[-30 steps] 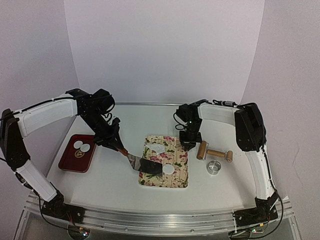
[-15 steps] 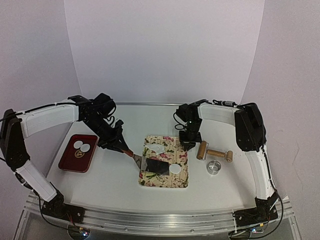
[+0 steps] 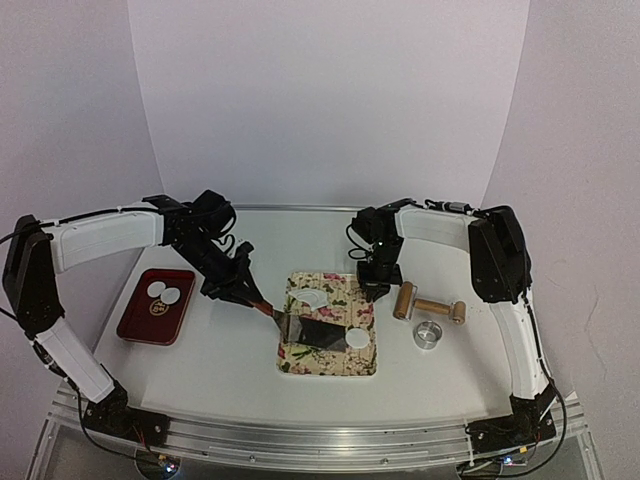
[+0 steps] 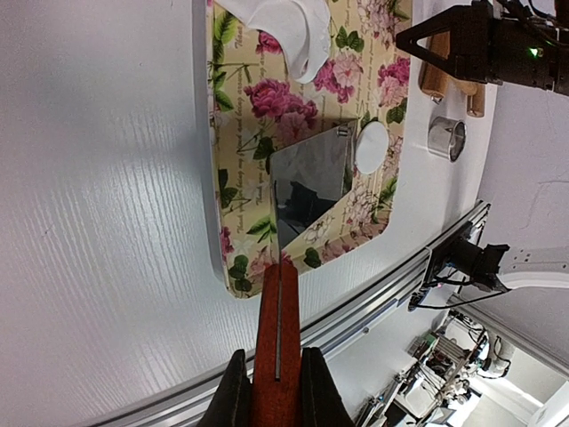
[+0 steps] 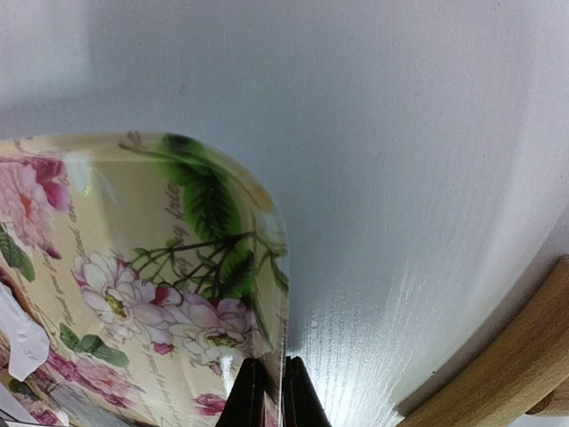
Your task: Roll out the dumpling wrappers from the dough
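My left gripper (image 3: pixel 238 284) is shut on the red handle of a metal spatula (image 3: pixel 308 330). The blade lies flat on the floral mat (image 3: pixel 300 359), its edge right beside one dumpling wrapper (image 3: pixel 357 339). In the left wrist view my gripper (image 4: pixel 274 366) holds the handle and the blade (image 4: pixel 307 182) touches the wrapper (image 4: pixel 371 147). Leftover rolled dough (image 3: pixel 313 298) lies at the mat's far side. Two wrappers (image 3: pixel 164 292) sit in the red tray (image 3: pixel 140 325). My right gripper (image 3: pixel 375 289) is shut on the mat's far right edge (image 5: pixel 283 294).
A wooden rolling pin (image 3: pixel 430 305) and a metal ring cutter (image 3: pixel 429 335) lie right of the mat. The rolling pin's end (image 5: pixel 520 356) is close to my right gripper. The table's aluminium rail (image 3: pixel 300 430) runs along the near edge.
My left gripper has moved right and slid the spatula blade across the mat toward the loose wrapper, which shifted slightly right. The right arm has not moved.
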Motion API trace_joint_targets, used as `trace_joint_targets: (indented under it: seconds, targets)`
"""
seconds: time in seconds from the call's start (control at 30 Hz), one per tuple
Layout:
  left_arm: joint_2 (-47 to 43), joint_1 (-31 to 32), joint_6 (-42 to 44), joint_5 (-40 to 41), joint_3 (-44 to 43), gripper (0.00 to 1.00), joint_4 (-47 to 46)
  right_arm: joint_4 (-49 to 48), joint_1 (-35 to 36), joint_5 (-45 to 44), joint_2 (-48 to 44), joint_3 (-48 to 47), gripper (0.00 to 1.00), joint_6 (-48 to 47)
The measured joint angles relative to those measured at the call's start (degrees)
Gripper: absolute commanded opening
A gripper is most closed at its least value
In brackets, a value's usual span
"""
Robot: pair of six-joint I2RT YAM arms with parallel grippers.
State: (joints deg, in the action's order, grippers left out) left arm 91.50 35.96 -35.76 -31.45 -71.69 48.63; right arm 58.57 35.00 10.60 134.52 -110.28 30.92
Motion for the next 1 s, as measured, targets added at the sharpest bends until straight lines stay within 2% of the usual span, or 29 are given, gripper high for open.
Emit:
trace_joint_targets:
  seconds: [0.63,1.0]
  targets:
    - [0.73,0.00,-0.01,-2.65,3.48,0.00,-5.96,0.36,0.00,0.50,0.37,-0.70,0.00,-0.17]
    - [0.66,-0.02,-1.87,-5.78,9.29,0.00,-14.21,0.44,0.00,0.48,0.37,-0.72,0.00,-0.31]
